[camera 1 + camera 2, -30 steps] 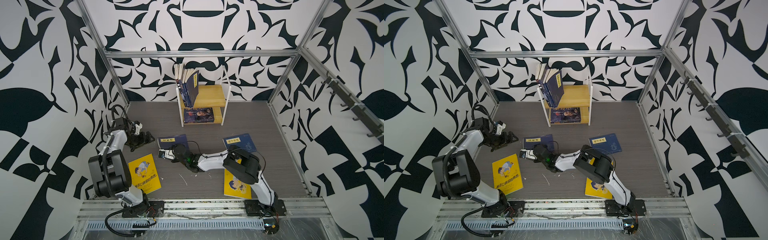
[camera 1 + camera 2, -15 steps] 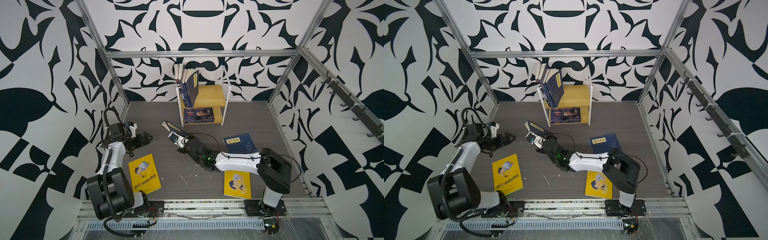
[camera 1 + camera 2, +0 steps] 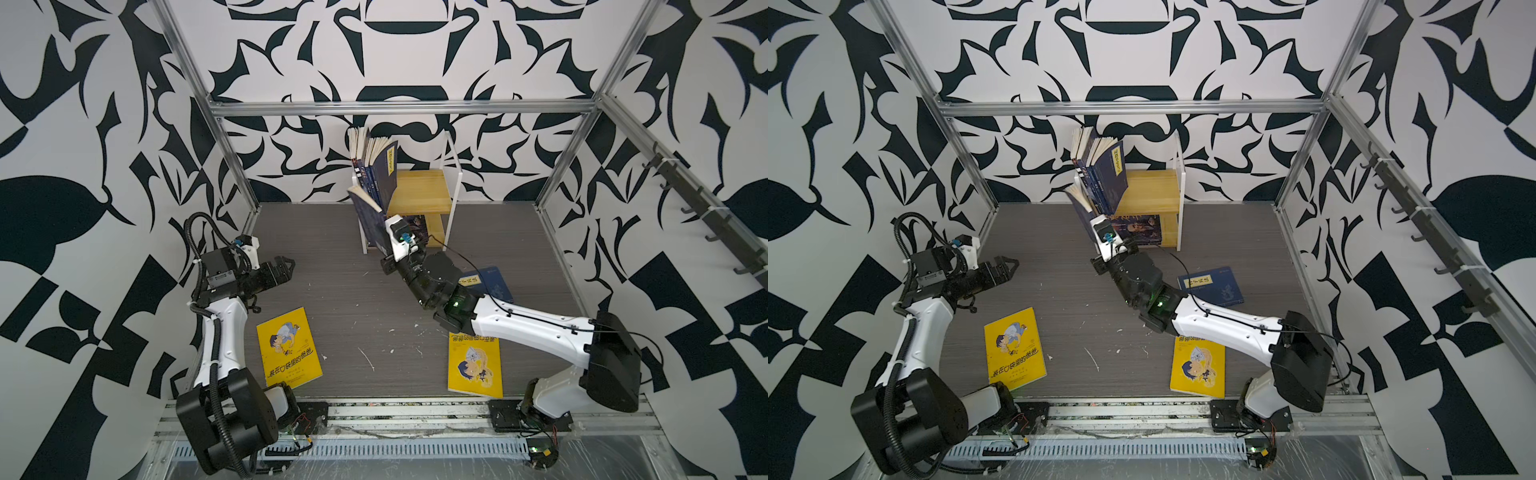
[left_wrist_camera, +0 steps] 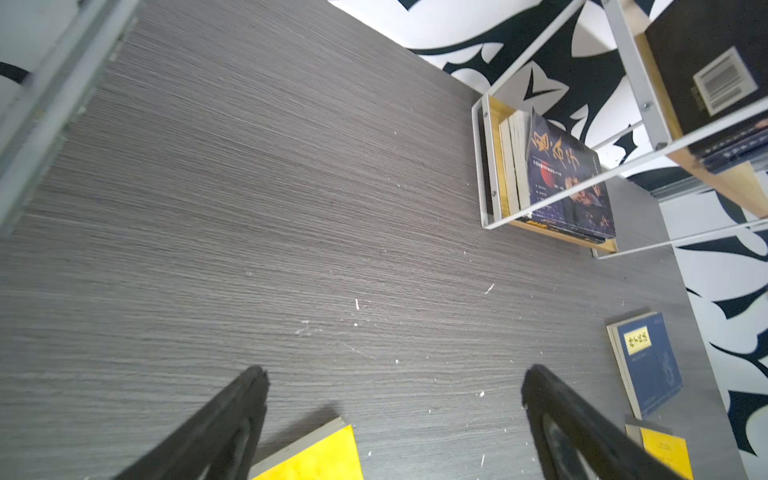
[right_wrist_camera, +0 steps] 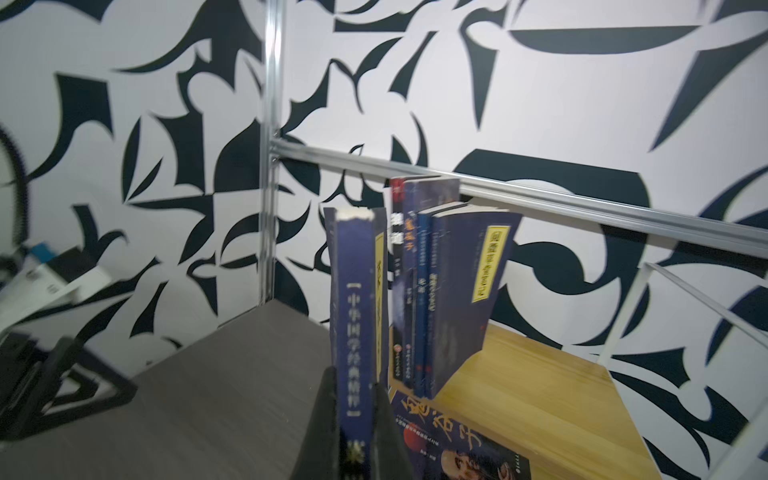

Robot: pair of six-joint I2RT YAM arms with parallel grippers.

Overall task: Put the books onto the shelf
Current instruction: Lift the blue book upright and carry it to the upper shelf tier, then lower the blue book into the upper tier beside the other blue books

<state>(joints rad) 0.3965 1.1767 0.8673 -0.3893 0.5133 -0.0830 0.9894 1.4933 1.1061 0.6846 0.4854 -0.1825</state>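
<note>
My right gripper is shut on a navy book, held upright by its spine at the left front of the shelf. Several navy books lean on the top board. A portrait book lies on the lower one. Two yellow books and a navy book lie on the table. My left gripper hangs open beyond the left yellow book.
The grey table is fenced by aluminium posts and patterned walls. The right arm stretches over the right yellow book and partly covers the navy one. White specks dot the tabletop.
The right gripper has lifted the navy book off the table and carried it back to the shelf's left front, turning it upright. The left gripper stays open but has risen and tilted.
</note>
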